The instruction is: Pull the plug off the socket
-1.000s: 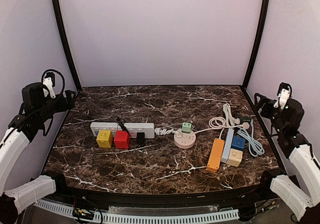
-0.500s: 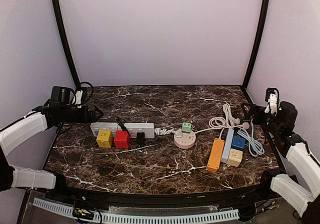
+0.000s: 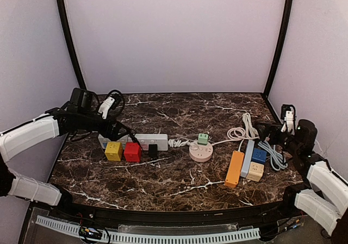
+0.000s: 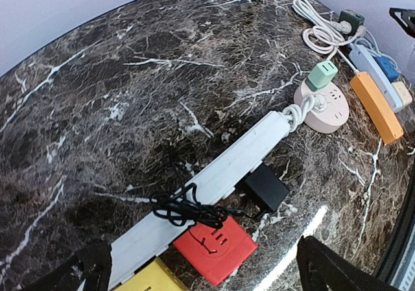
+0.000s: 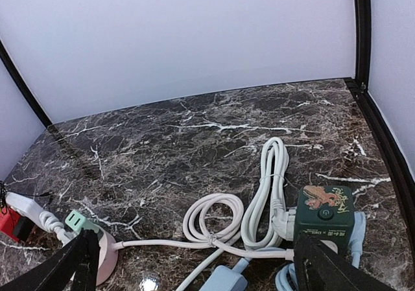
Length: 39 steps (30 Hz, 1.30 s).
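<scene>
On the table (image 3: 163, 187), a long power strip (image 3: 142, 141) lies toward 9 o'clock, running left to right. Against its near edge sit, left to right, the first cube adapter (image 3: 113, 151), the second cube adapter (image 3: 132, 152) and a block plug (image 3: 153, 150). At the strip's 3 o'clock stands a round socket (image 3: 201, 154) with a small plug (image 3: 203, 139) on top. Further toward 3 o'clock, the left bar strip (image 3: 235, 168) and right bar strip (image 3: 248, 158) lie side by side. The rear cube socket (image 3: 259, 155) and near cube socket (image 3: 255, 171) are just right of them, with a coiled cable (image 3: 243, 129) at their 12 o'clock.

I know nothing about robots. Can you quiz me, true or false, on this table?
1. The green plug sits on the round pink socket. True.
2. The left gripper is clamped on the red cube. False: it is open, holding nothing.
3. The black plug sits beside the red cube, against the white power strip. True.
4. The orange strip lies left of the white power strip. False: it lies on the right, beside the blue strip.
</scene>
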{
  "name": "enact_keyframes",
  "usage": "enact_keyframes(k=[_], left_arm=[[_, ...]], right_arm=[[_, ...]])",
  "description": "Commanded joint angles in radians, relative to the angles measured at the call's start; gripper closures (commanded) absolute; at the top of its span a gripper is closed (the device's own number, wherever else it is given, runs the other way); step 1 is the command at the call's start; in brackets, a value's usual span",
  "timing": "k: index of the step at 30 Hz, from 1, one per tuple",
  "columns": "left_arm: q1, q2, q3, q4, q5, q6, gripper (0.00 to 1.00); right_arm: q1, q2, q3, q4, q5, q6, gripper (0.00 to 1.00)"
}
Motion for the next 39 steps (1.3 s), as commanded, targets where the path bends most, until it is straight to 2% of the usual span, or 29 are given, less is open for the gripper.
enact_keyframes(k=[1,13,21,25,32,39], left_arm=[[-0.043,0.070,0.055,-0.060,-0.001,0.196,0.00],[-0.141,0.361,0.239,-0.086,-0.028,0.320,0.00],[-0.166,0.439,0.282,-0.050,-0.038,0.343,0.00],[-0.176,0.463,0.284,-0.035,-0.045,0.354,0.07],[-0.181,0.484,0.288,-0.026,-0.071,0.347,0.28],[-0.197,0.509,0.292,-0.015,-0.127,0.329,0.42]], right_arm=[[0.009,-0.032,-0.022,0.075,-0.026,0.006,0.01],[0.017,-0.015,-0.041,0.120,-0.030,0.017,0.01],[0.020,0.052,-0.037,0.157,-0.034,0.016,0.01],[0.022,0.086,-0.031,0.166,-0.035,0.015,0.01],[0.027,0.075,-0.032,0.162,-0.033,0.016,0.01],[0.031,0.060,-0.031,0.149,-0.030,0.018,0.01]])
